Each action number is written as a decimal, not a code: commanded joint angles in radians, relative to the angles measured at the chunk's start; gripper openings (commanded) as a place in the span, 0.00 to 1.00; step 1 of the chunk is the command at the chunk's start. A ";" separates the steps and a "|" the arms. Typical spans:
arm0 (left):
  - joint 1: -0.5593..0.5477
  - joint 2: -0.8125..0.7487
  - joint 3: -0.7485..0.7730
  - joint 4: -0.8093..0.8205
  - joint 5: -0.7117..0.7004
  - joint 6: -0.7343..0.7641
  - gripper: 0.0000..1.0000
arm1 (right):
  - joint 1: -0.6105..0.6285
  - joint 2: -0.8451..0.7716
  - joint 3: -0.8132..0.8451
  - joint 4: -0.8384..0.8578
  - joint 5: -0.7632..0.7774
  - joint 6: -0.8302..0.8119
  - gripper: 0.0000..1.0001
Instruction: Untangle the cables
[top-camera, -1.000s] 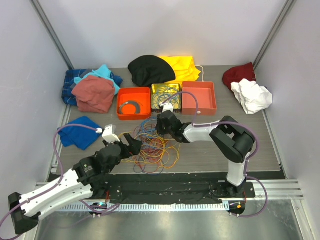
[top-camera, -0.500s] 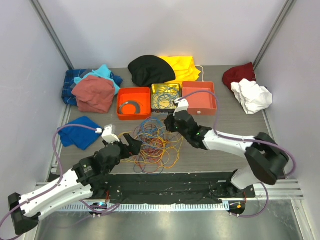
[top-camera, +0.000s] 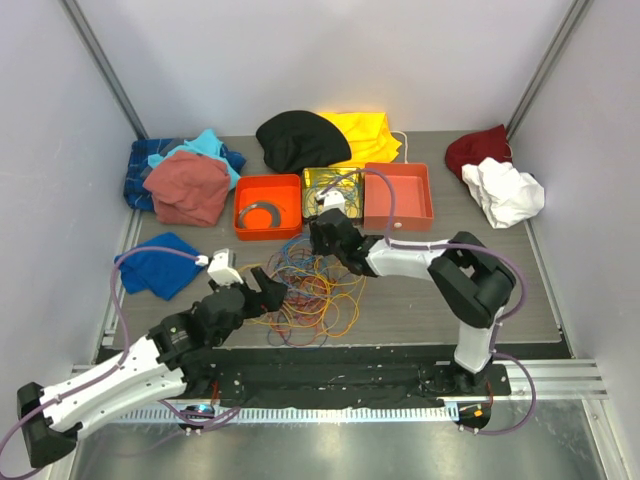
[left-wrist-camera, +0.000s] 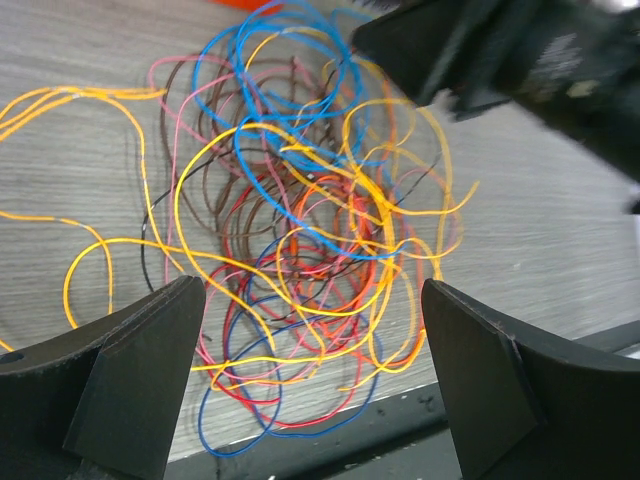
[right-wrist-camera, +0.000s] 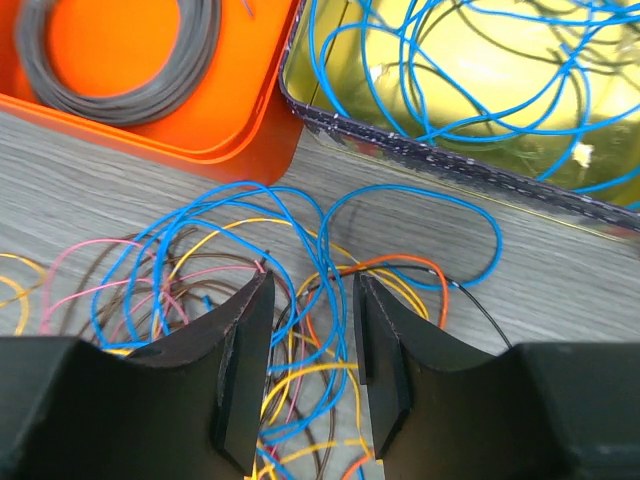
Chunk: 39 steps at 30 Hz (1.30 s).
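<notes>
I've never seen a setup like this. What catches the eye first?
A bright tangle of cables, orange, blue, red and yellow, sprawls at the middle of the table, with the left gripper and right gripper poised at its edges. Behind it a gold tin holds more blue loops, and heaps of clothes line the back.

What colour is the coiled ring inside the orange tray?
The coiled ring is grey; the right wrist view shows it best.
</notes>
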 joint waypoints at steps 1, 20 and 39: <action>0.000 -0.067 0.015 -0.030 -0.036 -0.009 0.95 | -0.003 0.046 0.105 -0.001 -0.004 -0.035 0.45; 0.000 -0.076 0.001 -0.041 -0.032 -0.029 0.95 | -0.025 0.143 0.121 -0.003 0.011 -0.023 0.15; -0.001 -0.041 -0.013 0.054 -0.006 -0.015 0.95 | 0.038 -0.731 -0.052 -0.289 0.076 0.012 0.08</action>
